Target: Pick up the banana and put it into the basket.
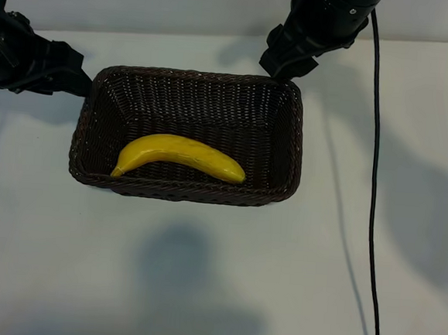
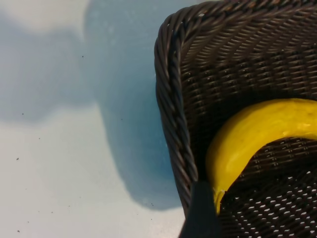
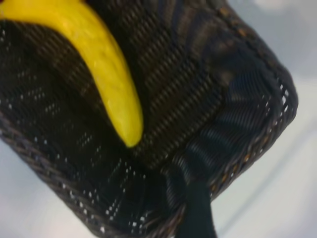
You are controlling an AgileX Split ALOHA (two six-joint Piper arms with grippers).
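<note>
The yellow banana (image 1: pixel 182 156) lies on the floor of the dark brown wicker basket (image 1: pixel 183 194), toward its near wall, and nothing touches it. My left gripper (image 1: pixel 79 82) hovers just outside the basket's far-left corner, open and empty. In the left wrist view one dark finger (image 2: pixel 200 213) shows over the rim (image 2: pixel 171 99), next to the banana's stem end (image 2: pixel 247 139). My right gripper (image 1: pixel 285 65) hangs over the far-right corner, open and empty. The right wrist view has one finger (image 3: pixel 198 213) above the basket wall (image 3: pixel 257 144), well apart from the banana's tip (image 3: pixel 106 74).
The basket stands in the middle of a white table (image 1: pixel 199 290). A black cable (image 1: pixel 374 187) runs down the table to the right of the basket. Both arms cast soft shadows on the table around it.
</note>
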